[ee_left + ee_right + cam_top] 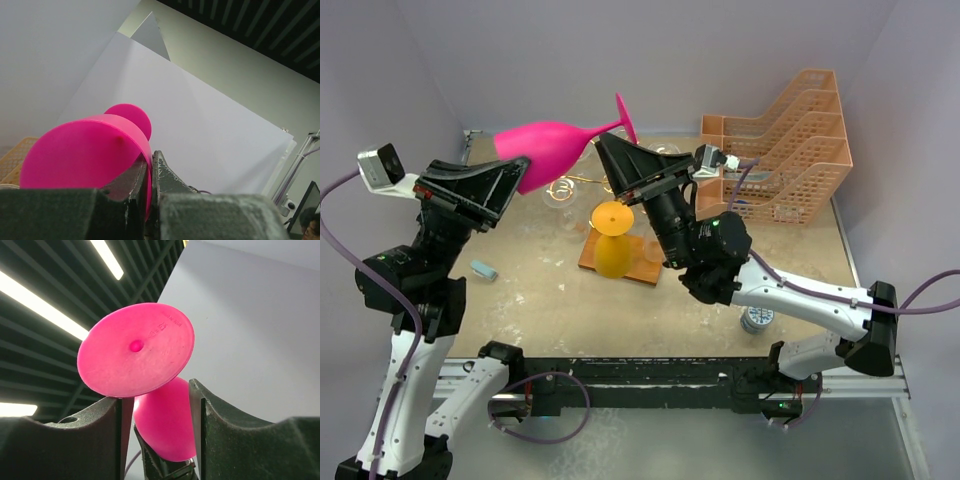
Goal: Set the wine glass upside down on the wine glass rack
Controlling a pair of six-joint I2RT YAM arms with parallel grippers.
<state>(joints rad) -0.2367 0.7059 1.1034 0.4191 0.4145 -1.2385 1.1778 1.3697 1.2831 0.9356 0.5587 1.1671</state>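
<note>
I read this as the hand-over step: the wine glass (552, 148) is held in the air on its side, above the far left of the table, bowl to the left and foot (136, 347) pointing right and far. My left gripper (150, 172) is clamped on the rim of the bowl, one finger inside and one outside. My right gripper (157, 402) has its jaws apart around the stem end just under the foot, gripping nothing as far as I can see. The wine glass rack (642, 268) stands below, near the middle, with an orange glass (611, 235) already hanging on it. Next I would close the right jaws on the stem, release the left, then invert the glass and slide the foot onto a free arm
</note>
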